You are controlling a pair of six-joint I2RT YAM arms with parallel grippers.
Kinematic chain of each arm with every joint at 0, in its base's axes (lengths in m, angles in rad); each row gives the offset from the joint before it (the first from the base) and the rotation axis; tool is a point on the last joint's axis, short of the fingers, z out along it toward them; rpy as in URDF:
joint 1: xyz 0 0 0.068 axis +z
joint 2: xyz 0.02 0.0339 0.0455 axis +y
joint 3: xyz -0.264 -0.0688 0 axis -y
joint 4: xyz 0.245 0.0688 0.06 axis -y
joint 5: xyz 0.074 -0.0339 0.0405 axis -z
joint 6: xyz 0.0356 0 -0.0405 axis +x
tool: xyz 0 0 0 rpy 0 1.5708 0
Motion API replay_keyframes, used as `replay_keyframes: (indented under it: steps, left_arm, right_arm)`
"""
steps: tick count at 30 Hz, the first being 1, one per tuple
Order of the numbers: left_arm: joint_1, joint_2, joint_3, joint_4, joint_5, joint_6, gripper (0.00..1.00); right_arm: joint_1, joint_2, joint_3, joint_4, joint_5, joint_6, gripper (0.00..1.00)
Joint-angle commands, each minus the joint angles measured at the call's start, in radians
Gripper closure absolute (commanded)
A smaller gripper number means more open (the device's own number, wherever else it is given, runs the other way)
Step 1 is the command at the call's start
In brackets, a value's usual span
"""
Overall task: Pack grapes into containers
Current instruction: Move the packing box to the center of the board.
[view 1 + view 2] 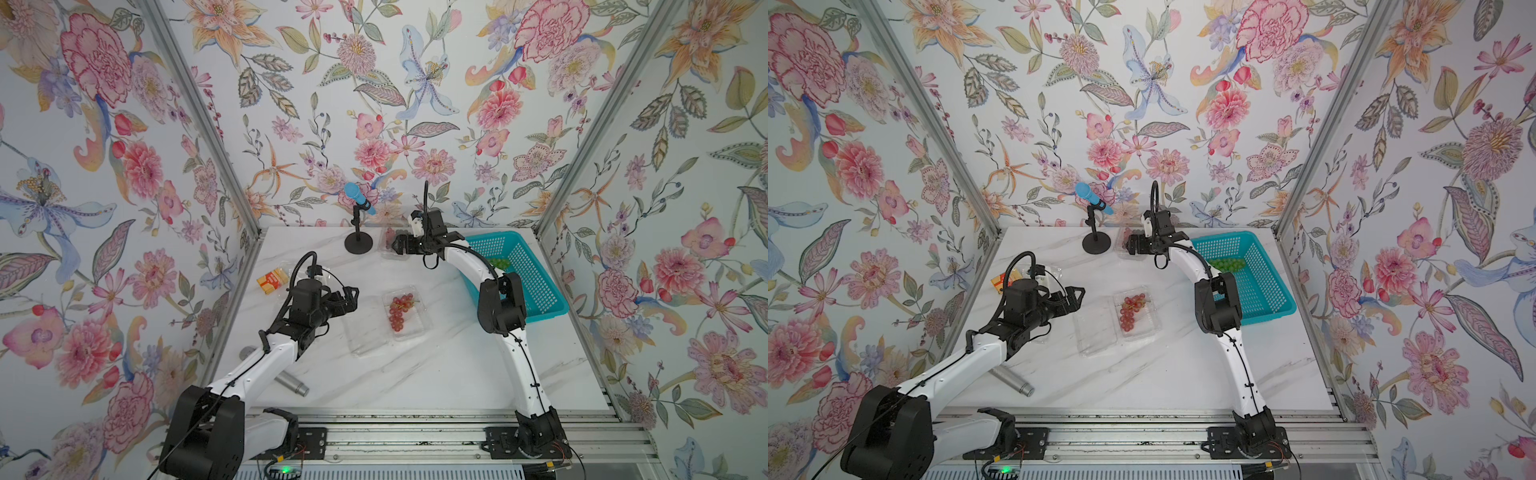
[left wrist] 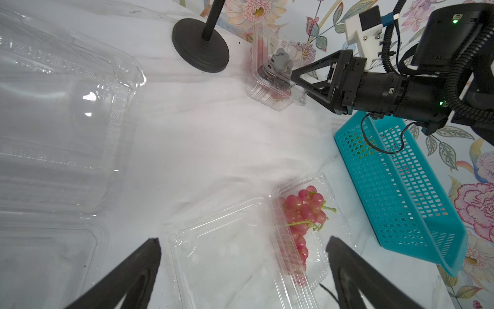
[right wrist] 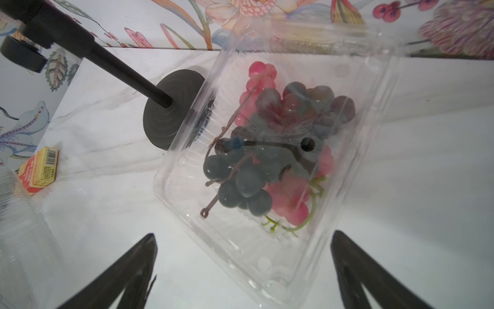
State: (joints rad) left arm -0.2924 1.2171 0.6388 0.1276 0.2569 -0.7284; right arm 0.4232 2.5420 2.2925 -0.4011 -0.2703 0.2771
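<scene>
This is a robot test booth, not a lived-in room: floral wallpaper (image 1: pixel 374 104) hangs between bare aluminium posts (image 1: pixel 199 112) around a marble-look table (image 1: pixel 415 374). A left arm (image 1: pixel 266 361) and a right arm (image 1: pixel 523 365) are bolted to a metal rail (image 1: pixel 415 438) at its front. A microphone (image 1: pixel 359 199) stands at the back.

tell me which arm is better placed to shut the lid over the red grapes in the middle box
Left, likely. The left gripper is open and points at that clamshell's flat-lying lid, beside the red grapes. The right gripper, also open, is off at the far clamshell by the black stand.
</scene>
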Motion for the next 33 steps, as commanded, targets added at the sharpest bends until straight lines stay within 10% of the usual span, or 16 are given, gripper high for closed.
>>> replay_keyframes:
  steps: [1, 33]
  left_arm:
    - [0.009, -0.002, -0.014, 0.018, 0.01, 0.017, 0.0]
    - [0.008, -0.069, -0.076, 0.004, 0.03, -0.003, 0.0]
  right_arm:
    - [-0.026, -0.013, -0.022, -0.028, 0.013, 0.028, 0.0]
    - [-0.064, 0.281, 0.318, 0.195, -0.204, 0.26, 0.0]
